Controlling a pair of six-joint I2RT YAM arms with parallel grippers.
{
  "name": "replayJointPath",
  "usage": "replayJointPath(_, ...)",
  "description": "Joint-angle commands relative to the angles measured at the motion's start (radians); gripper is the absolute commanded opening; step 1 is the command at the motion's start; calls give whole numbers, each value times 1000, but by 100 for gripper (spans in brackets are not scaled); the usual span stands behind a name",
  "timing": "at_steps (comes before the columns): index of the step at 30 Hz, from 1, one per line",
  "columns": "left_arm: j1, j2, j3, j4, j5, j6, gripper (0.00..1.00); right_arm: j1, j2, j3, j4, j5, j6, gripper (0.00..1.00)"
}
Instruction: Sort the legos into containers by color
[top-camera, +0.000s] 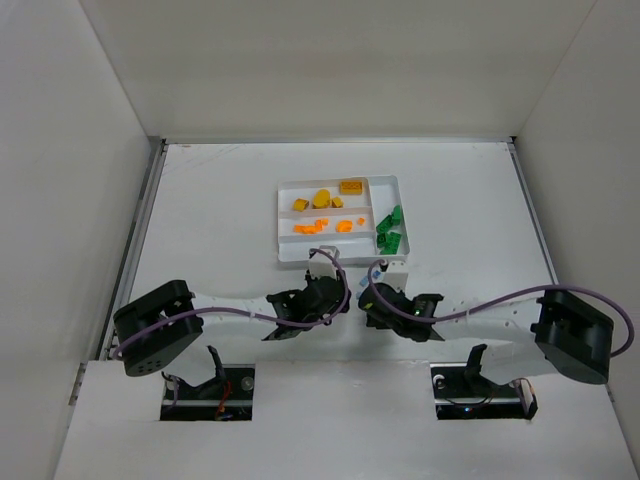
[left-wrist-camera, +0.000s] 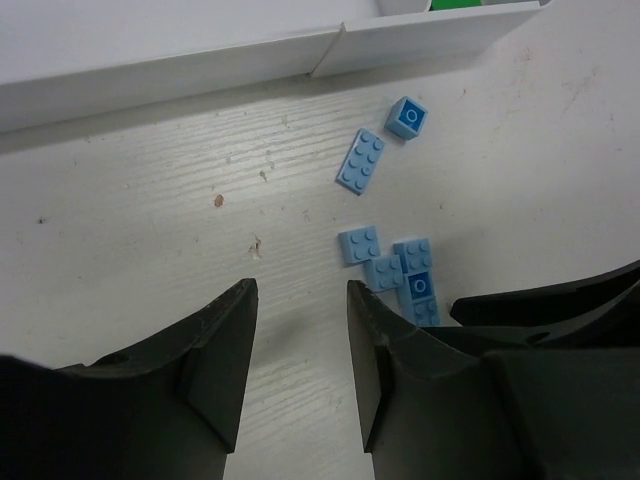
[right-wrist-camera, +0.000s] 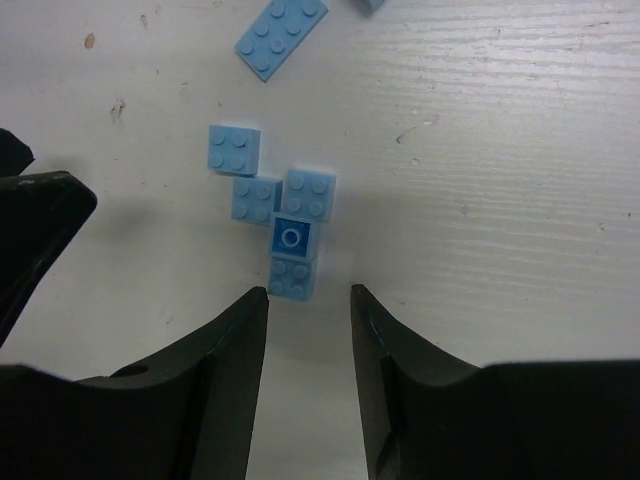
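Light-blue legos (right-wrist-camera: 285, 215) lie loose on the table (left-wrist-camera: 150, 180), bunched just outside the near wall of the tray (top-camera: 280, 225), btwn the two arms; yellow, orange and green ones already sit in the tray's sections. Right gripper (right-wrist-camera: 308, 300) is open w/ nothing btwn its fingers, and the nearest brick of the bunch is just ahead of the tips. Left gripper (left-wrist-camera: 300, 300) is likewise parted and empty, close beside it. I'd say the pick is the blue bunch: its pieces touch, so I'd go straight down on the end brick only, jaws square to its sides, close gently, lift slow, and hold the left arm off to avoid a clash. Near long section looks free for blue. No brand or text readable; the dark-blue piece (right-wrist-camera: 291, 236) shows only a ring mark.
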Motion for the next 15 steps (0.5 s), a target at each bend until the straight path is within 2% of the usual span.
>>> replayJointPath(1,-3,-4,-6,41,-5,-33,38,-7,31,49,28,38,-25,41)
replayJointPath(8,-25,19,20,40,13,-38,37,-5,44,58,-7,76,-10,22)
replayJointPath(15,-80,117,97,47,58,-19,31,-45,-169,-18,-23,87,5,21)
